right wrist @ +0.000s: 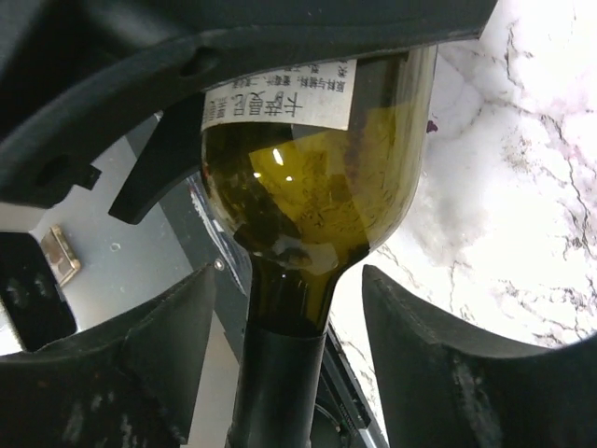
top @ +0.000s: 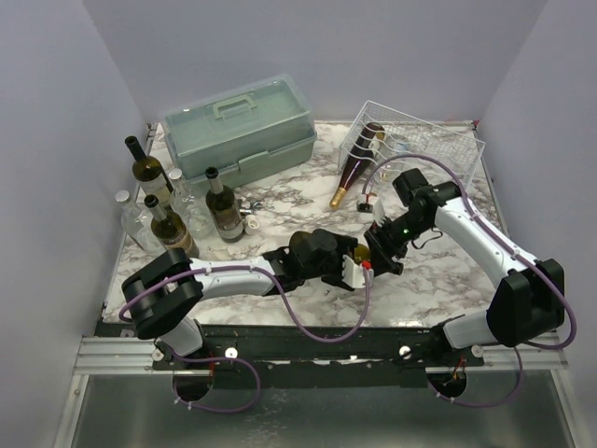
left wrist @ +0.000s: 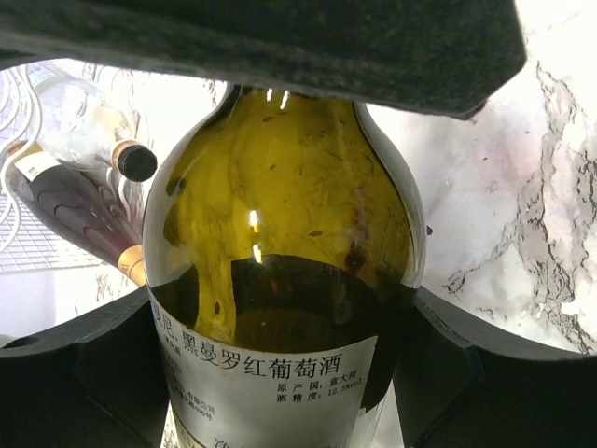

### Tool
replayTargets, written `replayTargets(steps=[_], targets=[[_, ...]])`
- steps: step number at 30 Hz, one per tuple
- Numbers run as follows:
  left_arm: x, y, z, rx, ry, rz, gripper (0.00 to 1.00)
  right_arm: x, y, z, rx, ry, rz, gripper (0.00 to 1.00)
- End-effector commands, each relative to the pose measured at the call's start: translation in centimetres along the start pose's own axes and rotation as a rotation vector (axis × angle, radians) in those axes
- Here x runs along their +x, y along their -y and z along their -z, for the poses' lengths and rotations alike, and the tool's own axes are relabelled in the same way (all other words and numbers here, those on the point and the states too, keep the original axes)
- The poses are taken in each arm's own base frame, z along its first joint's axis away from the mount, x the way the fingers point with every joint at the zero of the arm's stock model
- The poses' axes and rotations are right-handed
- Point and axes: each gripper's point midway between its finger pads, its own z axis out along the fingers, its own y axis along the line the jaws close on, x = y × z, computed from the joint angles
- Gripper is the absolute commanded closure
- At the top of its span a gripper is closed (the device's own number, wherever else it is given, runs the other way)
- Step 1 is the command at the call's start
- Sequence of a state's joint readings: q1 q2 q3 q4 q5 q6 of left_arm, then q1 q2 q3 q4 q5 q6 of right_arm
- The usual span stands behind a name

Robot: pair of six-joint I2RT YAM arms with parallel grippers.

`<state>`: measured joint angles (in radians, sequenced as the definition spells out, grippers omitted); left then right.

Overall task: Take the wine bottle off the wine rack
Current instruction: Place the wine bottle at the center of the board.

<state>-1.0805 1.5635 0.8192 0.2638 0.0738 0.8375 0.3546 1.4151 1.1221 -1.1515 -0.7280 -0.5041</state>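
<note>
- Olive-green glass and a white label with Chinese print mark the wine bottle (left wrist: 280,233). It is out of the wine rack (top: 448,140) and held over the near middle of the marble table (top: 448,271), well apart from the rack.
- The left gripper (left wrist: 284,336) is clenched on the wine bottle at the label. Its dark fingers (left wrist: 84,373) press against the body on both sides.
- The right gripper (right wrist: 284,355) stands released around the neck. Its fingers (right wrist: 448,373) flank the dark capsule with a gap on each side and touch nothing.
- From above, the two grippers meet almost nose to nose and hide nearly all of the bottle. In the left wrist view the right gripper's body crosses the top of the frame just past the bottle's shoulder.
- The rack sits at the far right corner. A dark bottle (top: 359,163) leans out of its left end, its gold-foiled neck pointing near and left.
- The left wrist view also shows a clear bottle (left wrist: 84,131) with a black cap beside that dark one.
- A purple cable (top: 448,166) on the right arm loops in front of the rack.
- A grey-green toolbox (top: 238,131) with a handle sits at the far left-centre.
- Near the toolbox, along the left edge, stand several upright bottles (top: 224,210), some dark and some clear.
</note>
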Motion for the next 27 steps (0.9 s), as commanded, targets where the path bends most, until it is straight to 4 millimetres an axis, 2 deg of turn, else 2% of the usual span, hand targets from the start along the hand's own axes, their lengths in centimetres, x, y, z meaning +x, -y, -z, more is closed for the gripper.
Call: replayTargets(steps=[1, 8, 16, 20, 23, 27], targets=[[-2.9, -3.3, 1.4, -0.118, 0.089, 0.004, 1.0, -2.2, -1.0, 0.4, -0.048, 0.061, 0.036, 0.31], [-3.1, -2.5, 2.1, -0.106, 0.115, 0.089, 1.0, -5.6, -1.9, 3.3, 0.0, 0.141, 0.11, 0.22], [-4.7, -1.9, 4.3, -0.101, 0.201, 0.252, 1.0, -9.9, -3.5, 7.5, 0.072, 0.272, 0.215, 0.21], [-5.9, -2.0, 5.5, -0.102, 0.259, 0.339, 1.0, -11.3, -5.8, 9.2, -0.002, 0.334, 0.292, 0.19], [-6.9, -2.1, 6.3, -0.098, 0.306, 0.409, 1.0, -11.4, -8.2, 10.0, -0.098, 0.371, 0.39, 0.16], [-8.3, -2.1, 7.3, -0.084, 0.371, 0.53, 1.0, -11.7, -10.2, 10.8, -0.128, 0.462, 0.548, 0.15]])
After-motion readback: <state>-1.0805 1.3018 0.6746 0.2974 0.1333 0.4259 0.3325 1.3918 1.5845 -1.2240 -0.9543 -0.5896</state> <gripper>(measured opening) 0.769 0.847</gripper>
